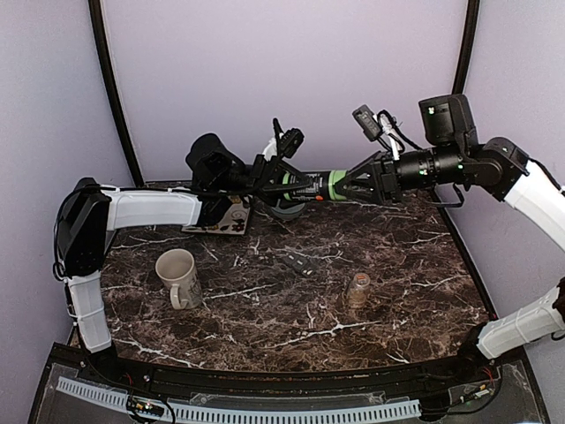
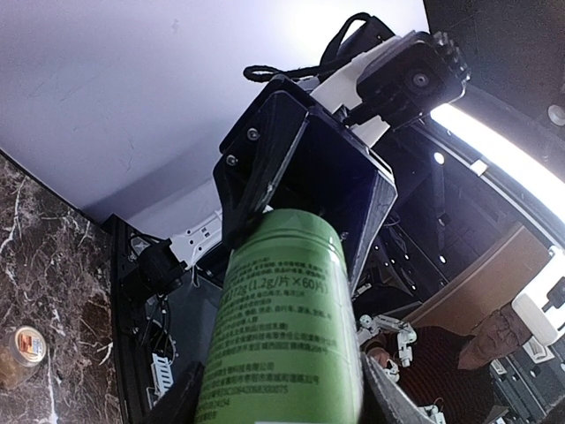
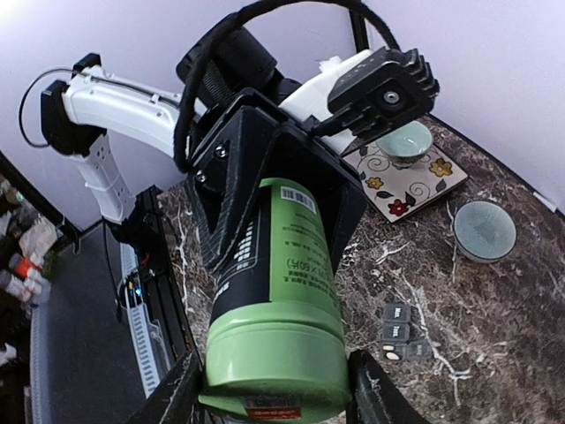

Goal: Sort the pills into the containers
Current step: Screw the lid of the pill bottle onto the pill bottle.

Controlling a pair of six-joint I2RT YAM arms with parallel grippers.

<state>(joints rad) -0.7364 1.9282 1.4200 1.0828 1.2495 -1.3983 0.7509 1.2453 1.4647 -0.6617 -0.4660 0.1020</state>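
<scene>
A green pill bottle [image 1: 313,185] hangs level above the back of the table, held from both ends. My left gripper [image 2: 282,399] is shut on its labelled body [image 2: 282,327], a finger on each side. My right gripper [image 3: 274,399] is shut around the green cap [image 3: 274,367], with its fingers against the cap's sides. In the top view the left gripper [image 1: 284,181] and the right gripper [image 1: 353,184] face each other. A black pill organiser [image 3: 399,331] lies on the marble below, and something pale shows in one compartment. The pills in the bottle are hidden.
A small amber bottle [image 1: 357,290] stands right of centre and a cream mug [image 1: 178,276] at the left. A floral tile [image 3: 415,185] with a small bowl [image 3: 404,141] sits at the back, next to a teal dish [image 3: 484,230].
</scene>
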